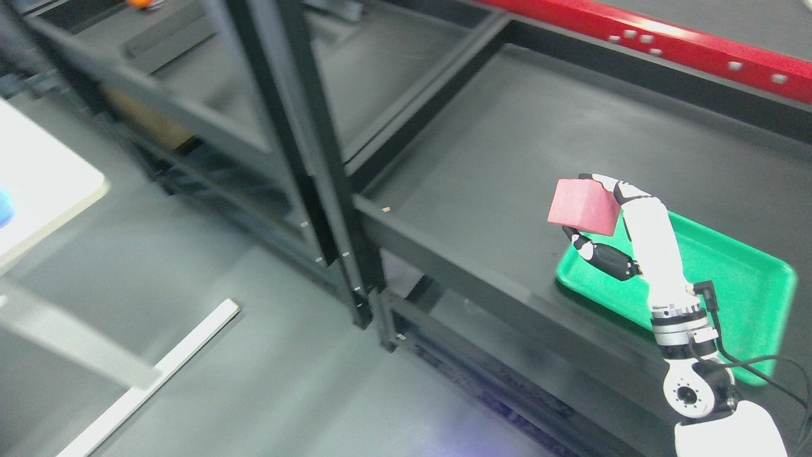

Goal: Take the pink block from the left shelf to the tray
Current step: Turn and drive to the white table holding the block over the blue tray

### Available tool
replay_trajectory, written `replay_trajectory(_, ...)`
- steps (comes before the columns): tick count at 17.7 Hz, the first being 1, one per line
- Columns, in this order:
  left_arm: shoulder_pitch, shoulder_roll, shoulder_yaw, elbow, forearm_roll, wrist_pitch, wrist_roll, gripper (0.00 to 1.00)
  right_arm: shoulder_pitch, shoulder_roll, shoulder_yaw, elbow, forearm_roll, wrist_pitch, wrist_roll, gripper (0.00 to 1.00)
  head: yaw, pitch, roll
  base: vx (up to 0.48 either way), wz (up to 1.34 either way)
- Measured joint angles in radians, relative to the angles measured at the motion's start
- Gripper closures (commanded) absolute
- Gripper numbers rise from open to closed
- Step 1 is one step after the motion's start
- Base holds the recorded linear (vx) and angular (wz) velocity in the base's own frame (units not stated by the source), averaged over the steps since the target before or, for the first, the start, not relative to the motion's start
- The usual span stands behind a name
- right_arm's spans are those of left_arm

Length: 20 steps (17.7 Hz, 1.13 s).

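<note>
My right hand (593, 212) is shut on the pink block (583, 206), a pink cube pinched between the upper fingers (618, 187) and the dark thumb (596, 251). The block is held in the air over the black shelf surface, just beyond the left end of the green tray (742, 279). The tray lies flat on the right shelf and holds nothing that I can see. The right arm rises from the lower right corner. The left arm is out of view.
A black upright post (317, 158) divides the left shelf (190, 82) from the right shelf (539, 127). A red beam (666, 38) runs along the back right. A white table corner (38, 184) stands at far left. An orange thing (139, 3) lies at the top left.
</note>
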Motion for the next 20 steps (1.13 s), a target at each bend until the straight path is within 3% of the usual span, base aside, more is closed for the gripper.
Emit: replay_trajectory(20,0.000,0.000,0.000,0.000,0.000,0.000,0.000,0.00,0.010,0.015,-0.028,-0.037,-0.006,-0.001,0.008,0.97,0.0000,0.000,0.000,-0.147,0.71)
